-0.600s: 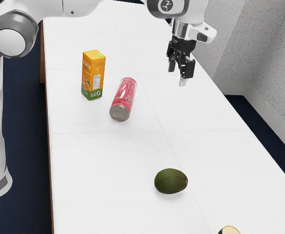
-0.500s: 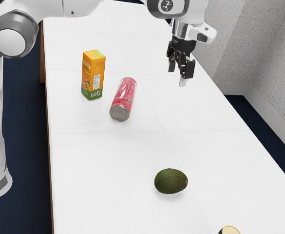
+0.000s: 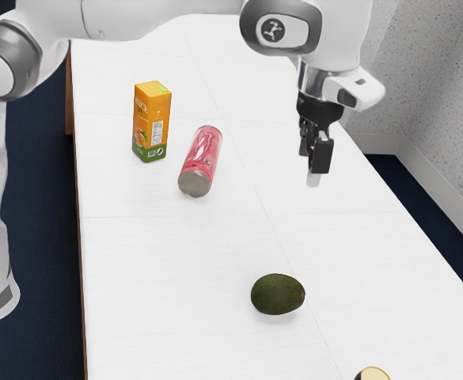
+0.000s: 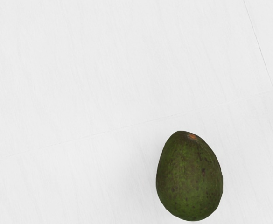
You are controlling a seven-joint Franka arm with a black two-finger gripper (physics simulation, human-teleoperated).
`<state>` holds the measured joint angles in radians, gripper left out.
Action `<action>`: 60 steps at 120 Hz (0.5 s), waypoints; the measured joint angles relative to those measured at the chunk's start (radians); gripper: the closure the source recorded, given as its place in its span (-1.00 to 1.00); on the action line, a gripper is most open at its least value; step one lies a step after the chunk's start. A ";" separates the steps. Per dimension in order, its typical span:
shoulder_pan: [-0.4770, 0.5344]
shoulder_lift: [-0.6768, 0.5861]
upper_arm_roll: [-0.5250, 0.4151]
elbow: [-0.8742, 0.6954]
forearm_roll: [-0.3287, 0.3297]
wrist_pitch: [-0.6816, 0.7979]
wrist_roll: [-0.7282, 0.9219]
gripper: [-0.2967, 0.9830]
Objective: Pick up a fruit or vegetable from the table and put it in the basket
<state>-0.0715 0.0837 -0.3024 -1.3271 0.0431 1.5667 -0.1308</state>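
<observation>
White and faintly grained, the table (image 3: 160, 277) lies under one smooth white arm (image 3: 152, 20); its black gripper (image 3: 314, 168) hangs above, jaws apart, how widely I cannot tell, nothing held; one boxy orange-and-green carton (image 3: 151, 119) stands upright; one shiny pink can (image 3: 203, 158), cylindrical with a grey end, lies near it; one avocado (image 3: 277, 294), egg-shaped, mottled dark green, rests on the table, well apart from both; one pale round top (image 3: 373, 374) is partly visible.
</observation>
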 joint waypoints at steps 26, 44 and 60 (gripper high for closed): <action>0.021 0.006 -0.003 0.000 0.011 0.000 -0.002 -0.54; -0.052 0.006 -0.006 -0.001 0.015 0.000 -0.003 -0.54; -0.055 -0.001 -0.005 -0.041 0.016 0.007 -0.003 -0.54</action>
<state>-0.1265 0.0823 -0.3078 -1.3680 0.0594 1.5736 -0.1341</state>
